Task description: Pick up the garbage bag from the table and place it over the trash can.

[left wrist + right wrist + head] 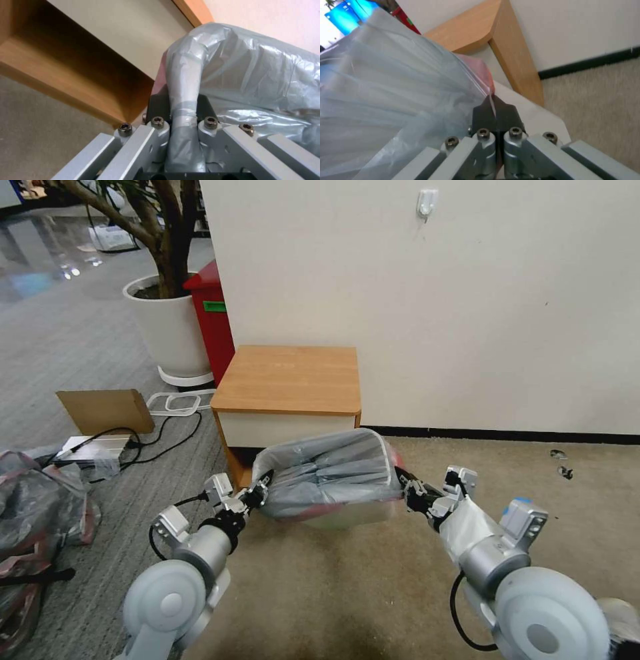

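The garbage bag (pixel 330 473), grey crinkly plastic with a pinkish edge, is stretched between both grippers over the beige trash can (pixel 347 520), which stands on the carpet in front of the table (pixel 290 377). My left gripper (pixel 257 497) is shut on the bag's left side; the left wrist view has the trash can's rim, with the bag (pixel 186 82) draped over it, pinched in the left gripper (pixel 180 102). On the bag's right side my right gripper (pixel 405 488) is shut, and in the right wrist view that gripper (pixel 493 102) clamps the thin edge of the bag (pixel 396 82) above the trash can's pale rim (pixel 536 117).
A white plant pot (pixel 170 330) and a tall red bin (pixel 213 313) stand left of the table by the wall. Cardboard (pixel 107 410), cables (pixel 157 437) and a heap of grey-pink bags (pixel 37 507) lie on the floor at left. Open carpet (pixel 373 593) lies in front.
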Controlling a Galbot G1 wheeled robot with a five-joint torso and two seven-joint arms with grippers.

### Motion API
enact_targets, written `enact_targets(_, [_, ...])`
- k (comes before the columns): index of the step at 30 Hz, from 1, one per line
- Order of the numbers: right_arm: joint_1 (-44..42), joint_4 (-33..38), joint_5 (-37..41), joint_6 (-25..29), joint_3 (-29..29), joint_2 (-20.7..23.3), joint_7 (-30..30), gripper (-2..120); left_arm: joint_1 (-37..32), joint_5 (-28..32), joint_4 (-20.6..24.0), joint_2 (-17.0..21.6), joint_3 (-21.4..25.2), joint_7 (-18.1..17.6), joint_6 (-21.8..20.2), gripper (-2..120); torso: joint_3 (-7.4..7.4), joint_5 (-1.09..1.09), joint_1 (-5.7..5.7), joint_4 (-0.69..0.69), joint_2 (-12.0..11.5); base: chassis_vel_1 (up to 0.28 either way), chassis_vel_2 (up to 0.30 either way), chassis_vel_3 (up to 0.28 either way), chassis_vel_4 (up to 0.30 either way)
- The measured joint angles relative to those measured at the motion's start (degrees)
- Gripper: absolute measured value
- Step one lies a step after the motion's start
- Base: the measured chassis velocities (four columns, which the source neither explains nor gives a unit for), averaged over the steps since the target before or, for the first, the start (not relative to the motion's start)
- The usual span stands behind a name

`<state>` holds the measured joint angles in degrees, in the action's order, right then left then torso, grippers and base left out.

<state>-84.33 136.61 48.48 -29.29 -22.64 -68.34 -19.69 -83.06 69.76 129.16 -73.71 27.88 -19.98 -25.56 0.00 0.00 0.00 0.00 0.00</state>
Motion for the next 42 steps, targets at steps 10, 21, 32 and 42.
enact_targets(10, [1.7,-4.6,-6.6,5.8,2.0,0.3,6.9,0,-1.2,1.0,0.8,0.1,0.2,0.0,-0.7,5,0.00,0.00,0.00,0.01,0.0,0.000,0.000,0.000,0.000])
enact_targets(21, [2.4,-10.4,-13.5,11.8,4.2,-1.3,13.2,0,-2.5,1.9,1.7,0.4,0.3,0.0,-0.8,5,0.00,0.00,0.00,0.01,0.0,0.000,0.000,0.000,0.000])
enact_targets(32, [4.1,-15.5,-20.1,16.4,4.3,-1.4,16.6,0,-0.6,5.1,1.6,1.0,0.2,-0.4,-1.6,7,0.00,0.01,0.00,0.00,0.0,0.000,0.000,0.000,0.000])
enact_targets(42, [3.6,-14.4,-18.1,15.4,3.4,-1.2,16.7,0,0.8,6.7,0.0,1.4,0.1,-2.0,-1.9,7,0.00,0.00,0.00,0.00,0.0,0.000,0.000,0.000,0.000])
